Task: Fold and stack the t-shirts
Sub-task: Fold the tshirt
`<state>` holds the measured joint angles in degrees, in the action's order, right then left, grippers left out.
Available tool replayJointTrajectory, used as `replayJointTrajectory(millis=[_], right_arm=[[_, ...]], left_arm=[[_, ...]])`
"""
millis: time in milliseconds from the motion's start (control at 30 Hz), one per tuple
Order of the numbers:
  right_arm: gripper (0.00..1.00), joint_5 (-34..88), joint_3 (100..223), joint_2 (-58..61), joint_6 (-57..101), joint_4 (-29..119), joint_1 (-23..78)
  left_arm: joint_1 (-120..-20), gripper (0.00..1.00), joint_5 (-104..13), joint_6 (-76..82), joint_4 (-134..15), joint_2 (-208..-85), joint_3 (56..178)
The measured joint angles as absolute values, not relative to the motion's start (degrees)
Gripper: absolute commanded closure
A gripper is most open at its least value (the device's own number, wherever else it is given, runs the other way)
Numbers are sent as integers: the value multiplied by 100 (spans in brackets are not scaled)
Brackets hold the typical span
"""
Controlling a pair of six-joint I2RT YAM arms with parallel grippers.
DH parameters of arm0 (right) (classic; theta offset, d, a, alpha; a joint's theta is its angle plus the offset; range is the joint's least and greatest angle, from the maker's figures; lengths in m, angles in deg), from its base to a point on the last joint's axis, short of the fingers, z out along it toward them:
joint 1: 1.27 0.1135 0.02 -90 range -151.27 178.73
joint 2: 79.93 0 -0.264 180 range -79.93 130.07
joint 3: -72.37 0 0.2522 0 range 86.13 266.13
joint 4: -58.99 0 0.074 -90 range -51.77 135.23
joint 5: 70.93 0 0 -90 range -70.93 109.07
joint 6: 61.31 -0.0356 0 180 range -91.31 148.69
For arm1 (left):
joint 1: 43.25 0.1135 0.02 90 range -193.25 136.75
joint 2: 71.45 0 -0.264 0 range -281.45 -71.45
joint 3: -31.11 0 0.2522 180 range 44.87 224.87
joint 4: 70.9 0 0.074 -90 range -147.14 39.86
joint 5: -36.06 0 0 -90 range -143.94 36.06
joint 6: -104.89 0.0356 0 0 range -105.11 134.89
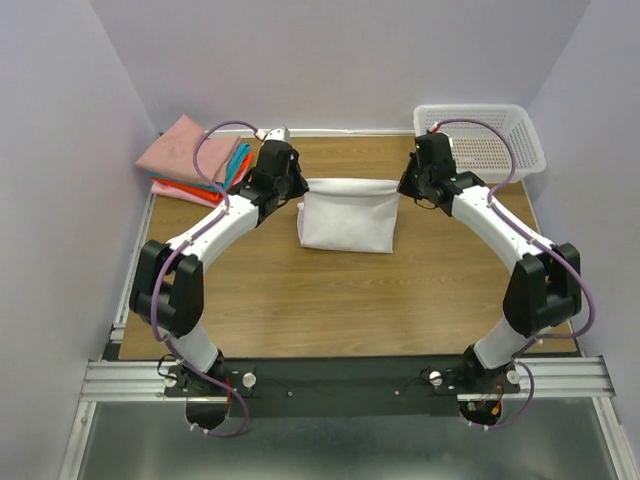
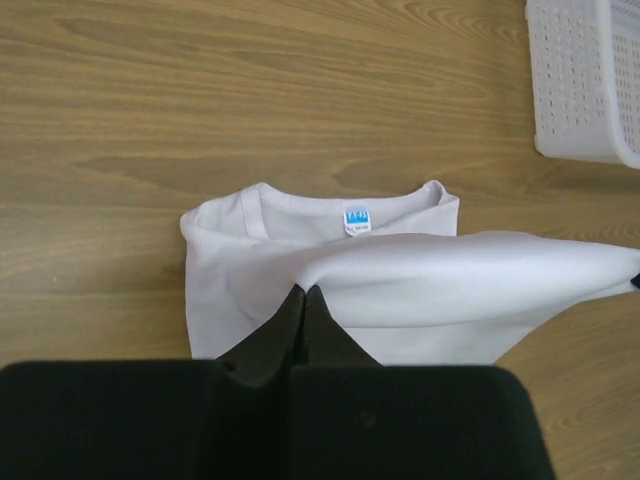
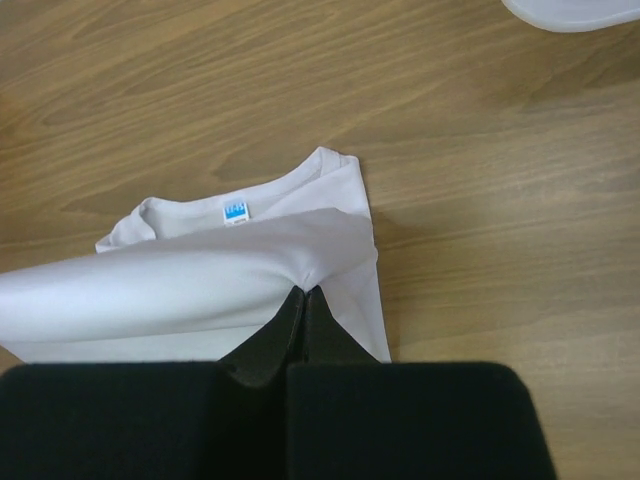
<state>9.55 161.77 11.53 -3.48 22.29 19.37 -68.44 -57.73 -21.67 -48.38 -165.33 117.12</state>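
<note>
A white t-shirt [image 1: 347,215] with a small blue neck label [image 2: 356,219] lies partly folded at the table's middle. My left gripper [image 2: 303,290] is shut on its raised far edge at the left corner. My right gripper [image 3: 304,290] is shut on the same edge at the right corner. The edge hangs stretched between them above the rest of the shirt, whose neck end [image 3: 232,210] rests on the table. A stack of folded t-shirts [image 1: 192,158] in dusty pink, teal and orange-red lies at the back left.
A white perforated plastic basket [image 1: 505,135] stands at the back right, also showing in the left wrist view [image 2: 585,85]. The wooden table [image 1: 340,300] ends at a metal rail near the arm bases. Grey walls close in both sides.
</note>
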Motion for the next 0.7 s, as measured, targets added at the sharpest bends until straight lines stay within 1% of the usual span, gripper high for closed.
replayJointTrajectory(millis=[300, 567, 700], right_arm=[[100, 1624, 17001, 2551, -63, 2327, 1570], [100, 2011, 17574, 3395, 26, 2377, 1478], [95, 2065, 17925, 3859, 31, 2399, 1424]], left_arm=[[-6665, 100, -5758, -2020, -4712, -17545, 12392], [-6431, 100, -5745, -1845, -4572, -18321, 13071], [-6385, 91, -5730, -1762, -4460, -18819, 13452]])
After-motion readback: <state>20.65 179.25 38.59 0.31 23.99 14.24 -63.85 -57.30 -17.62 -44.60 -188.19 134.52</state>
